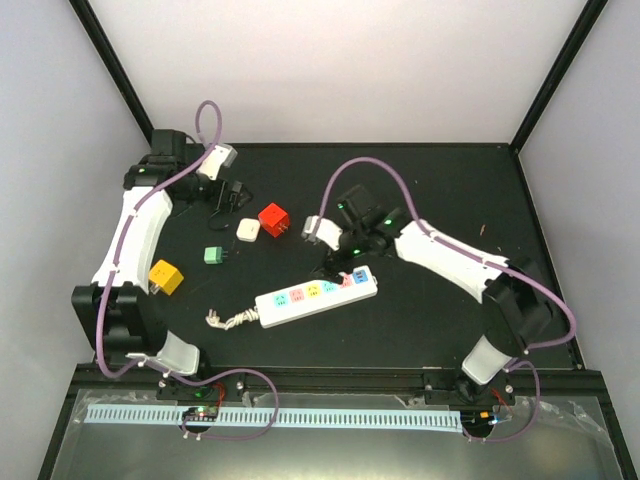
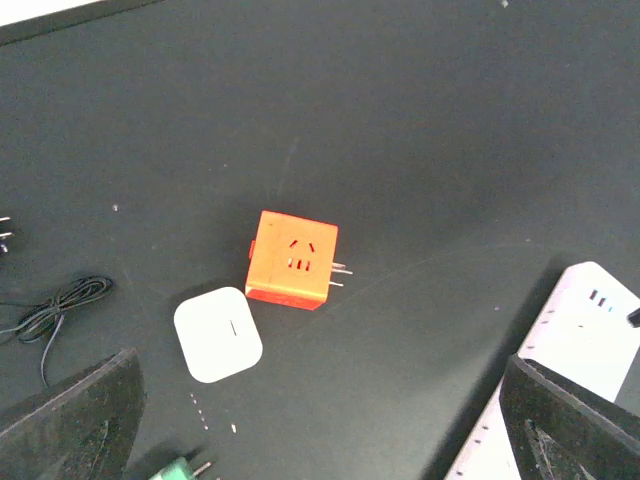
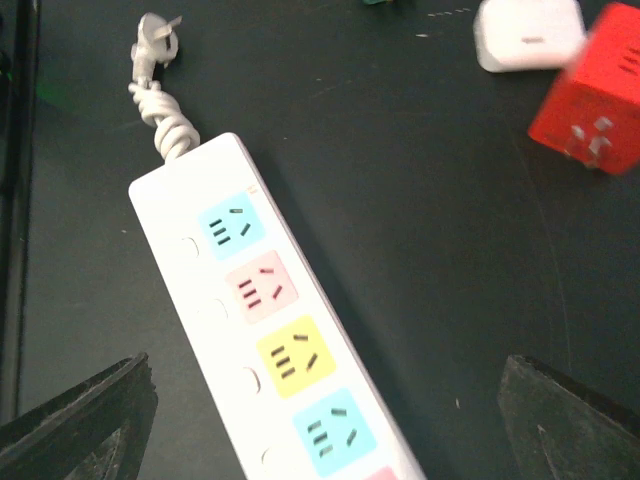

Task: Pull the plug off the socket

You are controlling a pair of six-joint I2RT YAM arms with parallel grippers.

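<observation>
The socket (image 1: 315, 293) is a long white power strip lying slanted at the table's middle, with a knotted cord stub (image 3: 160, 100) at its left end. Its blue, pink and yellow outlet faces (image 3: 285, 355) all show empty. A red cube plug (image 1: 273, 219) lies loose on the black table behind the strip, prongs sideways (image 2: 292, 260). My right gripper (image 3: 325, 365) hovers open just above the strip, a finger on either side and nothing held. My left gripper (image 2: 320, 370) is open over bare table, near the red plug, also empty.
A white square plug (image 1: 248, 229) lies beside the red one. A green plug (image 1: 213, 255) and a yellow cube plug (image 1: 166, 276) sit further left. A thin black cord (image 2: 55, 310) lies at the far left. Black frame posts and white walls ring the table.
</observation>
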